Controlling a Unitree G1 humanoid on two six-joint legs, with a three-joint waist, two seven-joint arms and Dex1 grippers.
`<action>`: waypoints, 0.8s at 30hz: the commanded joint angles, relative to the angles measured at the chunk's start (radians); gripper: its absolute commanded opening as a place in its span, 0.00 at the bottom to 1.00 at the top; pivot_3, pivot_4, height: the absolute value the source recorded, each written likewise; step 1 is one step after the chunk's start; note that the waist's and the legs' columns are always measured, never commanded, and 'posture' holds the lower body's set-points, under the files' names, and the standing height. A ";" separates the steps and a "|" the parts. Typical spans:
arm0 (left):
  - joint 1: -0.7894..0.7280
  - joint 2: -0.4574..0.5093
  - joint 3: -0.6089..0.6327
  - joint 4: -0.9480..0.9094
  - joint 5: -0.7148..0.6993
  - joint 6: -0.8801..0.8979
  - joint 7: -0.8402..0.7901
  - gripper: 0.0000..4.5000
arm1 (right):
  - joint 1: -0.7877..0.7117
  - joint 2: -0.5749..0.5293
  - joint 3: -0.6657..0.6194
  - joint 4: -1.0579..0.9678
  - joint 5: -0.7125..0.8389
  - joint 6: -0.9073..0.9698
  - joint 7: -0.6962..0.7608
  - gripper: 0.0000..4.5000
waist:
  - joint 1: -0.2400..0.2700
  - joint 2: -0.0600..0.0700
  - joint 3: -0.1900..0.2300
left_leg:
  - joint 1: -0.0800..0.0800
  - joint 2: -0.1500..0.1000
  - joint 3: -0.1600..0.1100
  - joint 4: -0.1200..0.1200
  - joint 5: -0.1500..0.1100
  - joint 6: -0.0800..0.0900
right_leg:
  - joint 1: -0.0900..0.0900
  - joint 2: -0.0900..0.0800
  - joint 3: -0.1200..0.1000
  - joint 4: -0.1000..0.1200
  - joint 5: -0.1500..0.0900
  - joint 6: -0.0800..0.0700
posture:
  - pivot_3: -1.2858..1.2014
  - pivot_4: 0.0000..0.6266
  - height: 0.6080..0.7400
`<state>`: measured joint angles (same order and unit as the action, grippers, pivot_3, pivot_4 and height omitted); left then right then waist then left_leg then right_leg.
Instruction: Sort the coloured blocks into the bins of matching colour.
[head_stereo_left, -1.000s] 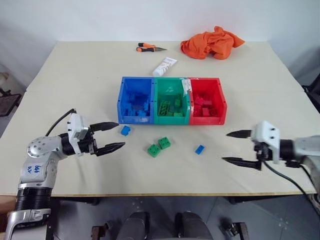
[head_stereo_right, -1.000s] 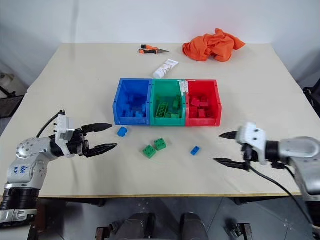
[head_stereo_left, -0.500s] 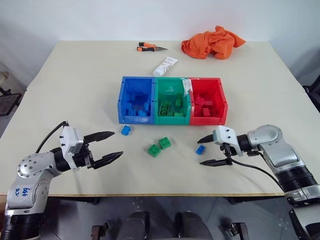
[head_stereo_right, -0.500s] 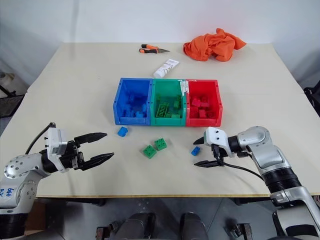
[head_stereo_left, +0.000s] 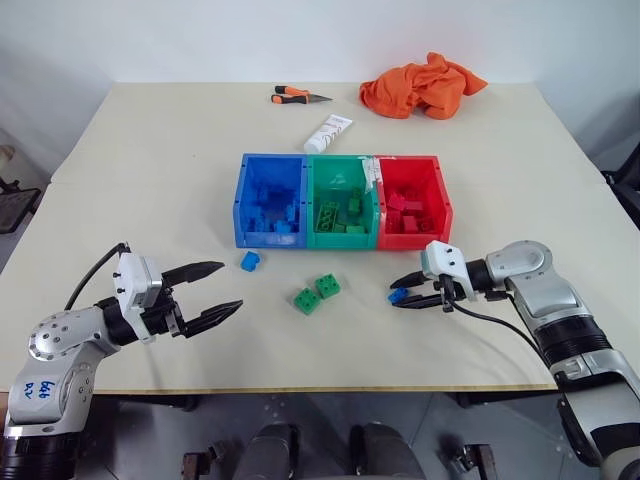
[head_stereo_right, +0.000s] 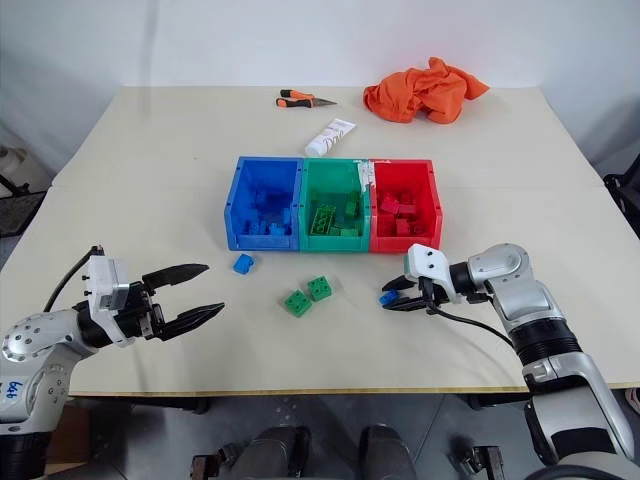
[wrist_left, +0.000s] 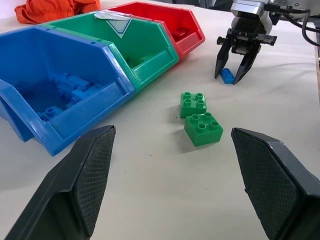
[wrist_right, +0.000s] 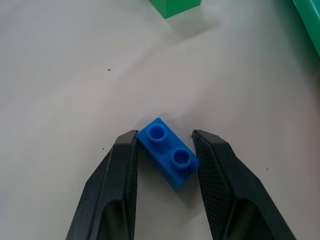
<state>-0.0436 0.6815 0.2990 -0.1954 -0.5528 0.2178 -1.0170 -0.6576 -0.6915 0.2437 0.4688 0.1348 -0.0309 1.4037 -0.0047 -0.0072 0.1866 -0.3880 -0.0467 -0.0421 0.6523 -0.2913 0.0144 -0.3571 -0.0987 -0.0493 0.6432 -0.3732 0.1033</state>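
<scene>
The right gripper, low on the beige tabletop, has its two black fingers shut against the sides of a small blue two-stud plastic brick; the brick looks light, rigid and smooth, so a squeeze across its flat sides seems the surest hold. Just beyond the gripper stand the joined blue, green and red plastic bins, whose raised front walls must be cleared. To its side lie two green bricks and another blue brick, then the left gripper, wide open and empty, with open table around.
</scene>
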 joint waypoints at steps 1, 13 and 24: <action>-0.020 0.001 0.009 -0.004 -0.013 -0.020 -0.005 0.88 | 0.007 -0.008 -0.051 -0.099 0.020 0.072 -0.048 0.29 | 0.000 0.000 0.000 | 0.000 0.000 0.000 0.000 0.000 0.000 | 0.000 0.000 0.000 0.000 0.000 0.000 | 0.52 0.24 1.00; -0.078 -0.015 -0.019 0.052 0.005 -0.056 -0.011 0.88 | -0.295 0.228 -0.098 -0.149 0.078 0.259 -0.263 0.29 | -0.010 0.001 0.000 | -0.001 0.000 0.000 -0.002 0.000 -0.001 | -0.003 0.000 0.000 0.002 0.000 0.000 | 0.52 0.24 1.00; -0.069 -0.019 -0.015 0.045 0.010 -0.084 0.011 0.88 | -0.576 0.564 -0.075 0.408 -0.058 -0.017 -0.503 0.29 | -0.031 0.001 0.000 | -0.001 0.000 -0.001 -0.003 0.000 -0.001 | -0.007 0.000 -0.001 0.012 0.000 0.000 | 0.52 0.24 1.00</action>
<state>-0.1103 0.6616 0.2655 -0.1388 -0.5446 0.1516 -1.0127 -1.1905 -0.1505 0.1789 0.8089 0.0991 0.0146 0.9550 -0.0359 -0.0065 0.1871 -0.3894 -0.0472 -0.0429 0.6489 -0.2911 0.0128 -0.3650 -0.0984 -0.0500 0.6562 -0.3731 0.1032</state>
